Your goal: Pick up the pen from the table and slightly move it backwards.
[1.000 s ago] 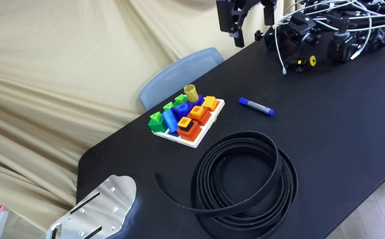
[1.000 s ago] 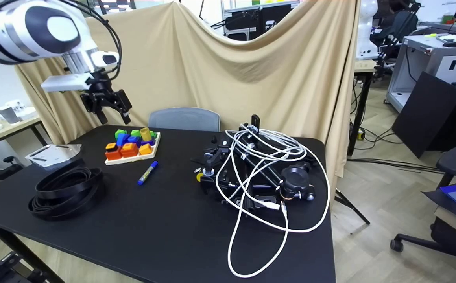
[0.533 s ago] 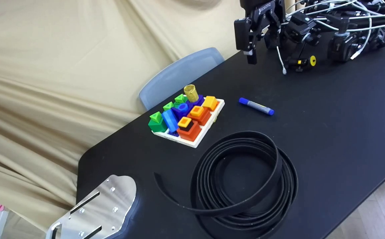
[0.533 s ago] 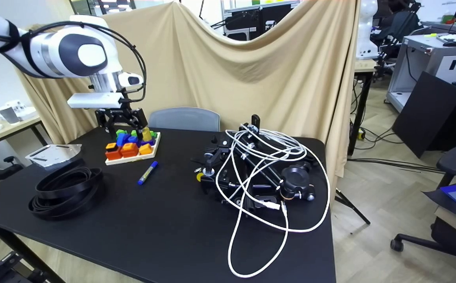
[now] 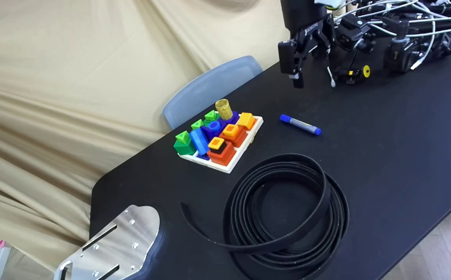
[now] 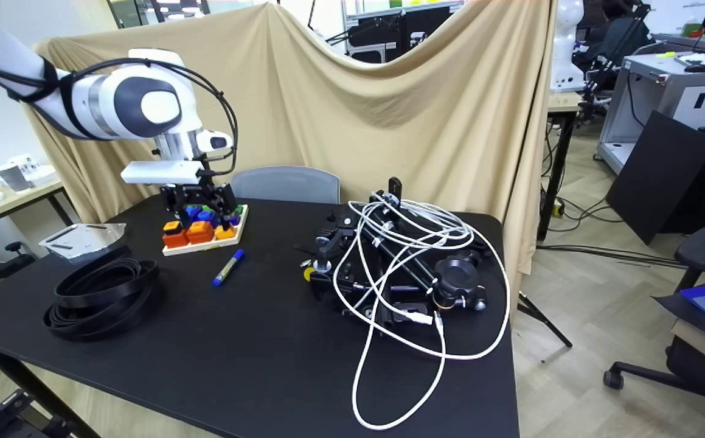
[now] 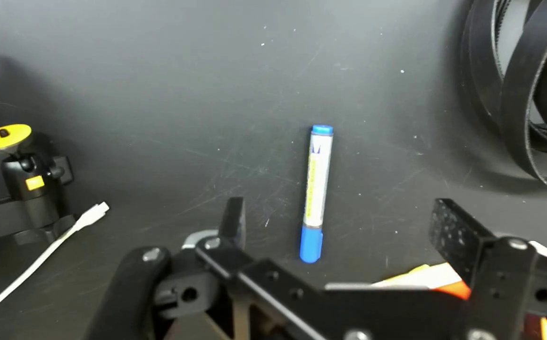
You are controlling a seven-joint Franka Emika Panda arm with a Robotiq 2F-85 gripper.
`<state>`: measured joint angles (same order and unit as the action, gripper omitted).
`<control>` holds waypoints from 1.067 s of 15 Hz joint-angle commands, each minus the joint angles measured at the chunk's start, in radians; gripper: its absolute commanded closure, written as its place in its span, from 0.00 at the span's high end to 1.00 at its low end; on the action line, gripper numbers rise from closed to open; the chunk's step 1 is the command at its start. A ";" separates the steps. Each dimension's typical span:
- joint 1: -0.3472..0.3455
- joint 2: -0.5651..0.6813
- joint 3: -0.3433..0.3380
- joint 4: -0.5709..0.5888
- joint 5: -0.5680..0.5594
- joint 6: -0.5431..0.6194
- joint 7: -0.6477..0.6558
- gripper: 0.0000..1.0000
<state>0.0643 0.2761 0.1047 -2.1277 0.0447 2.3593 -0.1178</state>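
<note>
The pen, a blue-capped marker with a pale, yellow-marked barrel, lies flat on the black table (image 5: 388, 155). It shows in both exterior views (image 5: 300, 125) (image 6: 229, 267) and in the wrist view (image 7: 317, 184). My gripper (image 7: 340, 212) is open and empty, with its jaws wide apart. In the wrist view the pen's capped end lies between the fingers, nearer the left one, and the pen points away from me. In an exterior view the gripper (image 6: 204, 221) hangs above and behind the pen, in front of the toy tray in the picture. It touches neither pen nor table.
A white toy tray (image 5: 244, 151) with colourful blocks sits beside the pen. A coiled black band (image 5: 283, 244) lies nearby. Black clamps and stands (image 6: 401, 267) with white cables (image 6: 367, 365) lie on the other side. A metal plate (image 5: 124, 237) and a chair (image 5: 213, 87) stand at the table's edges.
My open gripper has come down and moved closer to the pen, fast at first and then slower. The pen and the other objects have not moved.
</note>
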 commanded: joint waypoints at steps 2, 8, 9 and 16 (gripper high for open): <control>0.015 0.156 -0.019 0.104 -0.023 0.020 0.051 1.00; 0.044 0.287 -0.018 0.207 -0.028 0.021 0.078 1.00; 0.051 0.304 -0.018 0.223 -0.028 0.018 0.083 1.00; 0.073 0.395 -0.025 0.305 -0.023 0.001 0.125 1.00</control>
<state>0.1226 0.6306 0.0942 -1.8844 0.0369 2.3959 -0.0443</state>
